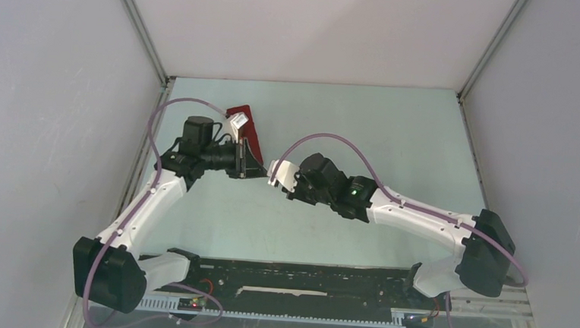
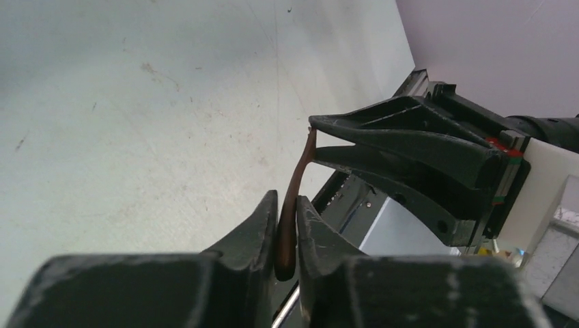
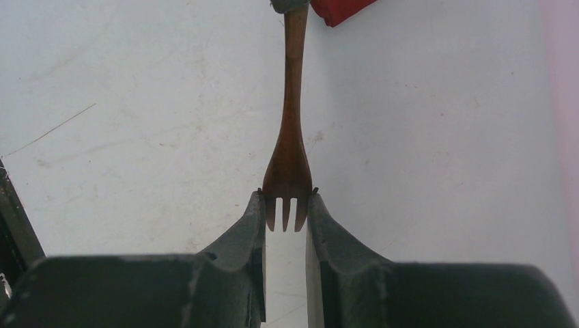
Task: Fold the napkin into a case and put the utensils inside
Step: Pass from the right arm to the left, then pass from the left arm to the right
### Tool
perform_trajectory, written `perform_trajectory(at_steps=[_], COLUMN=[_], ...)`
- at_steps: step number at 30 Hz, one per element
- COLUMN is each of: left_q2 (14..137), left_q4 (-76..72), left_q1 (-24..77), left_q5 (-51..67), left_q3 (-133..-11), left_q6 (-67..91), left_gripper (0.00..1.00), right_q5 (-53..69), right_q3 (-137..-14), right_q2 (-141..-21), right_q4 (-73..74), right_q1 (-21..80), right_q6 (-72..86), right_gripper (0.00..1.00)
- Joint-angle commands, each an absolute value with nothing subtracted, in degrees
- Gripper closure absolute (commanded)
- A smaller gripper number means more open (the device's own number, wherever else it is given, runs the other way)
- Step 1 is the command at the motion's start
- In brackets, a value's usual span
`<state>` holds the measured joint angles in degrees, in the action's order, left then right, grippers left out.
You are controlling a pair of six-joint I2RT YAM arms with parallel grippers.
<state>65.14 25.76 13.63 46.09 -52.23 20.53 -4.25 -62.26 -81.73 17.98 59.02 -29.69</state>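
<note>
A small dark brown wooden fork [image 3: 291, 147] is held between both grippers above the table. My right gripper [image 3: 285, 202] is shut on the fork's head, tines between the fingertips. My left gripper [image 2: 287, 208] is shut on the handle end of the fork [image 2: 298, 181]. In the top view the left gripper [image 1: 249, 164] and right gripper [image 1: 272, 171] meet tip to tip. The dark red cloth [image 1: 246, 128] lies folded narrow just behind the left gripper, and a corner of it shows in the right wrist view [image 3: 338, 8]. The spoon is out of view.
The right gripper's fingers [image 2: 396, 137] fill the right of the left wrist view. The pale green table [image 1: 380, 131] has enclosure walls on the left, back and right. A black rail [image 1: 303, 275] runs along the near edge.
</note>
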Motion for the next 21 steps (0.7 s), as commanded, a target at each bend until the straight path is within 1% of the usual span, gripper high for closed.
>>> perform_trajectory(at_steps=[1, 2, 3, 4, 5, 6, 7, 8, 10, 11, 13, 14, 15, 17, 18, 21], left_q2=[63.4, 62.5, 61.4, 59.6, 57.6, 55.7, 53.5, 51.7, 47.9, 46.4, 43.7, 42.2, 41.0, 39.6, 39.6, 42.4], left_q4=[26.4, 25.9, 25.0, 23.6, 21.5, 19.9, 18.3, 16.1, 11.3, 9.1, 5.6, 3.3, 1.7, 0.3, 0.3, -1.5], left_q1=[14.4, 14.8, 15.1, 15.7, 16.5, 17.8, 19.6, 22.1, 27.0, 28.2, 29.7, 31.1, 33.1, 37.7, 41.0, 48.2], left_q5=[43.7, 42.4, 40.5, 38.1, 33.5, 28.5, 23.3, 16.5, 6.6, 4.0, 1.3, 0.4, -2.8, -8.0, -10.9, -20.3], left_q3=[-52.3, -52.4, -52.4, -52.0, -51.1, -50.5, -49.7, -48.5, -45.2, -44.1, -42.0, -40.9, -39.7, -38.4, -38.3, -38.8], left_q6=[17.6, 17.5, 17.1, 16.5, 15.8, 14.3, 12.2, 10.1, 6.0, 5.5, 4.7, 3.0, 0.8, -6.0, -8.5, -17.3], left_gripper=[0.89, 0.95, 1.00, 1.00, 1.00, 1.00, 1.00, 1.00, 1.00, 1.00, 1.00, 1.00, 1.00, 1.00, 1.00, 1.00], right_q5=[-5.8, -6.1, -6.2, -6.2, -6.2, -6.2, -7.7, -10.3, -13.0, -13.2, -11.8, -7.3, 0.2, 20.5, 26.9, 25.9], right_q3=[-62.1, -62.0, -62.0, -62.1, -62.0, -61.8, -61.3, -61.0, -61.7, -62.6, -63.4, -63.3, -62.7, -59.3, -58.7, -58.8], right_q2=[-79.9, -80.0, -79.9, -79.8, -79.4, -79.0, -78.6, -78.2, -77.4, -76.9, -75.3, -74.7, -74.7, -76.5, -77.4, -77.8], right_q4=[17.3, 17.3, 17.3, 17.3, 17.2, 16.7, 15.5, 14.3, 14.2, 16.0, 20.5, 22.7, 23.4, 17.9, 15.0, 9.3], right_q1=[60.1, 60.3, 60.3, 60.2, 59.8, 59.4, 59.1, 58.7, 57.0, 55.8, 51.9, 48.6, 43.9, 36.2, 34.2, 33.5], right_q6=[-29.7, -29.3, -28.5, -26.8, -24.6, -21.9, -18.6, -14.0, -3.4, 2.9, 20.5, 30.2, 40.2, 54.2, 59.3, 71.2], right_gripper=[0.84, 0.81, 0.75, 0.69, 0.64, 0.57, 0.44, 0.22, 0.05, 0.01, 0.00, 0.00, 0.01, 0.12, 0.15, 0.14])
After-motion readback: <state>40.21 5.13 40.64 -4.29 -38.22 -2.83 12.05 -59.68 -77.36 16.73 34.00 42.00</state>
